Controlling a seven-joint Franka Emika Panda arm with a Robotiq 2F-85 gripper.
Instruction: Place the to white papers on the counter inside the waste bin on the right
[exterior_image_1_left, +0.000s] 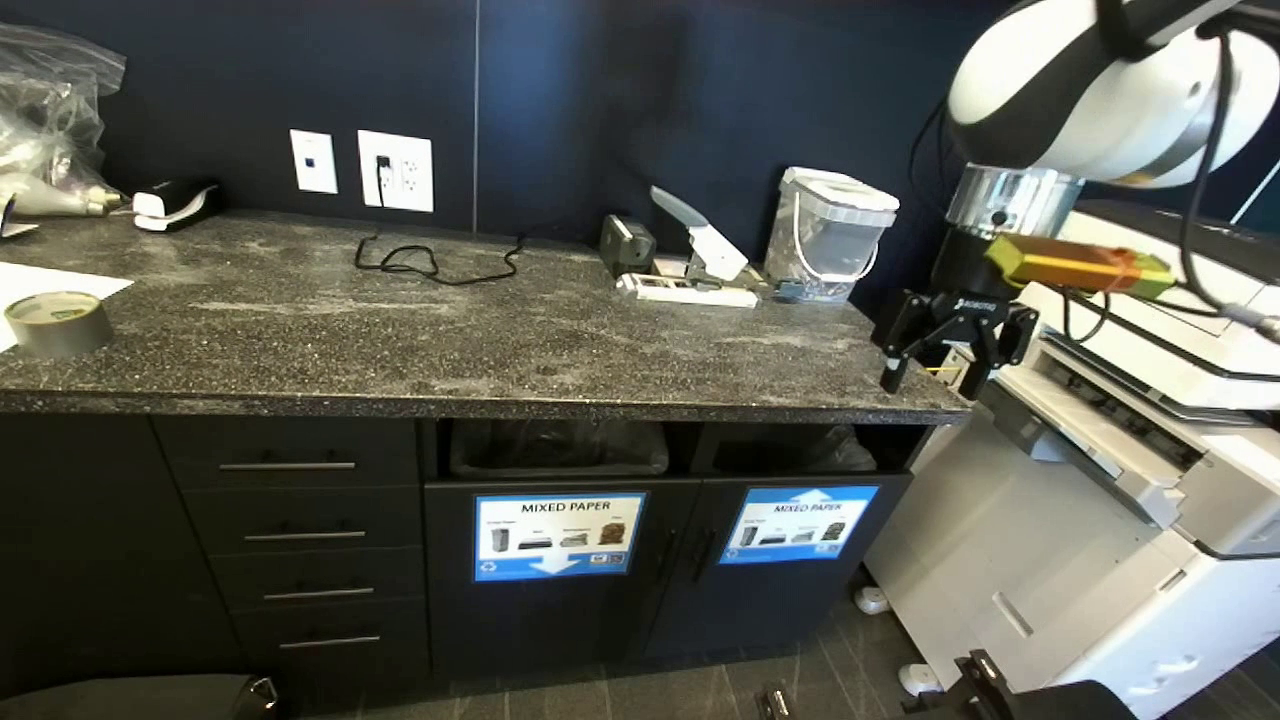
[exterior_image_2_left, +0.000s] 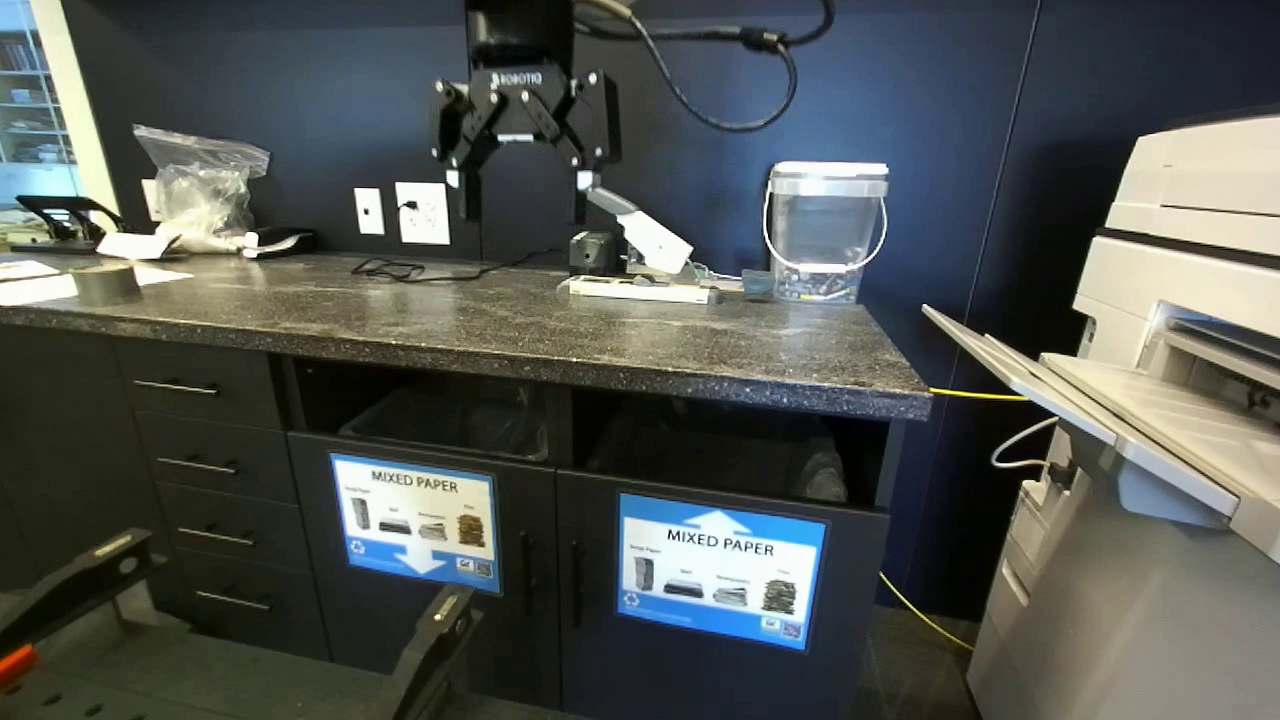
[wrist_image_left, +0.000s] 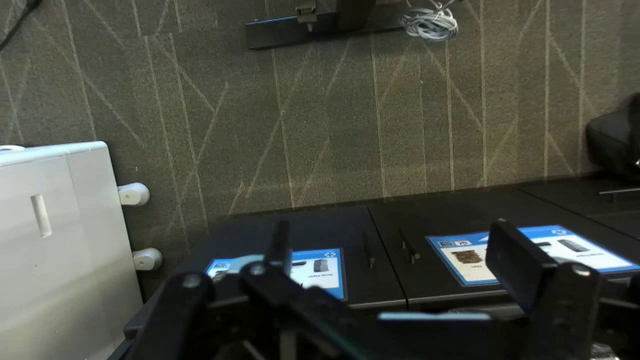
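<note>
1 gripper (exterior_image_2_left: 525, 213), 2 jaws apart | 1 counter (exterior_image_2_left: 500, 315) | 2 waste bins (exterior_image_2_left: 715, 460) | 2 signs (exterior_image_2_left: 715, 570)

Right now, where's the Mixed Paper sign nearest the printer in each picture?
In an exterior view, the sign is low, right of centre.
In an exterior view, the sign is low, just right of centre.
Wrist view: the sign, upside down, low, left of centre, partly behind the gripper.
Landmark: the printer, right in both exterior views, left in the wrist view.

Translucent white plastic tub (exterior_image_1_left: 828, 238) sits on dark grey speckled stone counter (exterior_image_1_left: 520, 345), right end; black rectangular waste bin (exterior_image_2_left: 720, 545) underneath; boxy white printer (exterior_image_1_left: 1060, 560) farther right.
</note>
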